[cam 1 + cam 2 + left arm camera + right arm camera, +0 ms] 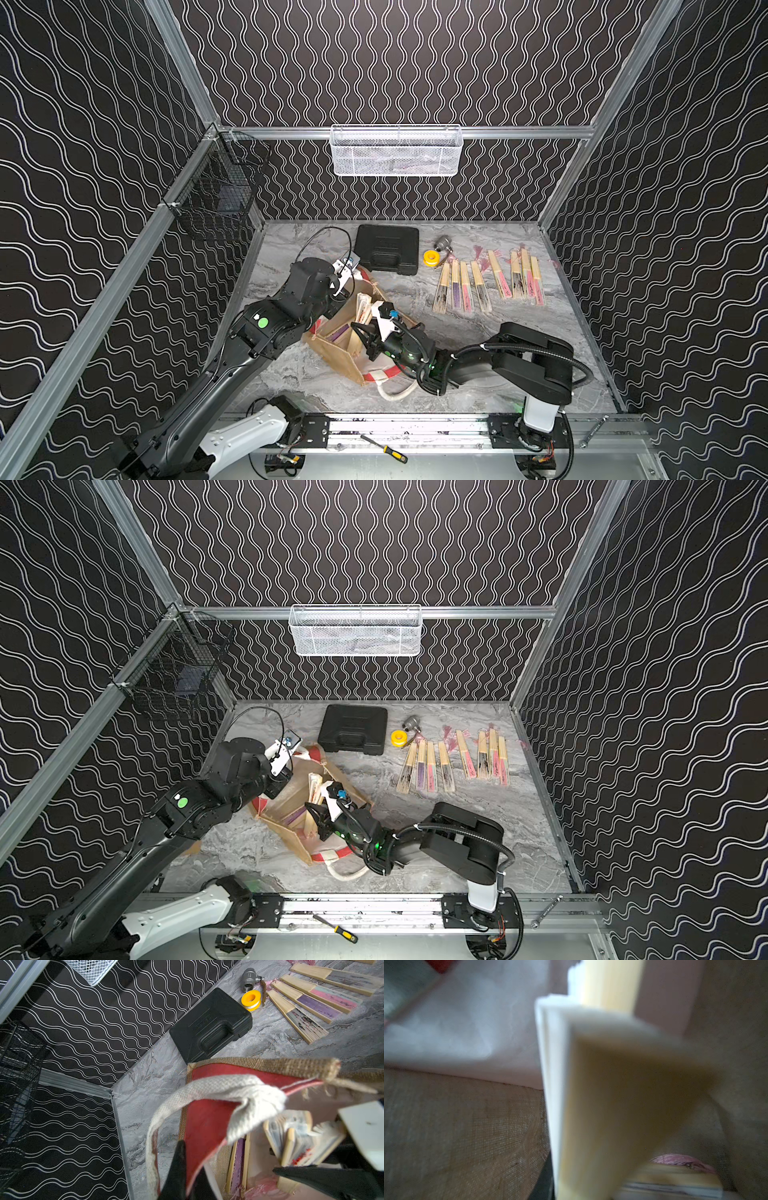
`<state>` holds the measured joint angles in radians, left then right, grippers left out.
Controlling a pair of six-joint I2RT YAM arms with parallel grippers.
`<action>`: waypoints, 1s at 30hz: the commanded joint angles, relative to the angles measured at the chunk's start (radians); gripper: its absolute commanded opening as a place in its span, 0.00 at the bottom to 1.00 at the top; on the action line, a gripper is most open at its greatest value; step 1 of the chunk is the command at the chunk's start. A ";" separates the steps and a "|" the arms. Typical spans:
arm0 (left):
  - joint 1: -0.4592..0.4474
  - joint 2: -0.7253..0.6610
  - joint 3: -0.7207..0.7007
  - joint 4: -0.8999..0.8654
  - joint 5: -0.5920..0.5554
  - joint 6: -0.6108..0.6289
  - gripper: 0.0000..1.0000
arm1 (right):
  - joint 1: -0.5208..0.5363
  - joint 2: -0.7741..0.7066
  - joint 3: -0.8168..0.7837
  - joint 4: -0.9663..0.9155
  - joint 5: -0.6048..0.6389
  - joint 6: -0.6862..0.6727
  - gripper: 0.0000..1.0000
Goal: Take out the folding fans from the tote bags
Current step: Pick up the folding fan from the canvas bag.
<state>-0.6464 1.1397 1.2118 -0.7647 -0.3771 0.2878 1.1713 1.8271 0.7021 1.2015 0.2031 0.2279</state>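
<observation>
Pale fan (602,1105), clamped in right gripper (363,338), runs straight ahead inside tote bag (336,361); left gripper (190,1180), closed, pins the rim.

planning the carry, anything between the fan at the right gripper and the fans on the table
Only the jute wall of the tote bag beside the fan; past it nothing visible lies before the row of fans.

The left arm (232,365), matte black on a white base link (245,436), bears a round green sticker (262,322); the right arm (536,365) matches, adding a ribbed black cable (540,351) and a white bracket (384,324) behind the black right hand (368,340).
</observation>
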 commanded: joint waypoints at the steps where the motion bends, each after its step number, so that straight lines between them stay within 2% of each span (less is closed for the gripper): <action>1: 0.001 0.004 0.011 0.042 -0.016 -0.001 0.00 | 0.000 -0.054 -0.033 0.077 0.078 -0.084 0.13; 7: 0.001 0.000 -0.003 0.050 -0.015 0.010 0.00 | 0.002 -0.147 -0.091 0.025 0.122 0.004 0.18; 14: 0.000 0.003 0.000 0.045 0.002 0.013 0.00 | 0.002 -0.137 -0.105 -0.015 0.144 0.095 0.25; 18: 0.001 -0.007 -0.003 0.046 0.008 0.015 0.00 | 0.002 -0.111 -0.123 0.003 0.144 0.142 0.44; 20: 0.001 -0.014 -0.009 0.052 0.011 0.016 0.00 | 0.001 -0.103 -0.125 0.000 0.144 0.152 0.48; 30: 0.001 -0.026 -0.034 0.067 0.028 0.019 0.00 | 0.000 -0.124 -0.129 -0.053 0.155 0.149 0.49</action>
<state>-0.6472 1.1156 1.1828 -0.7567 -0.3553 0.2955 1.1713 1.7161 0.5724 1.1511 0.3424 0.3706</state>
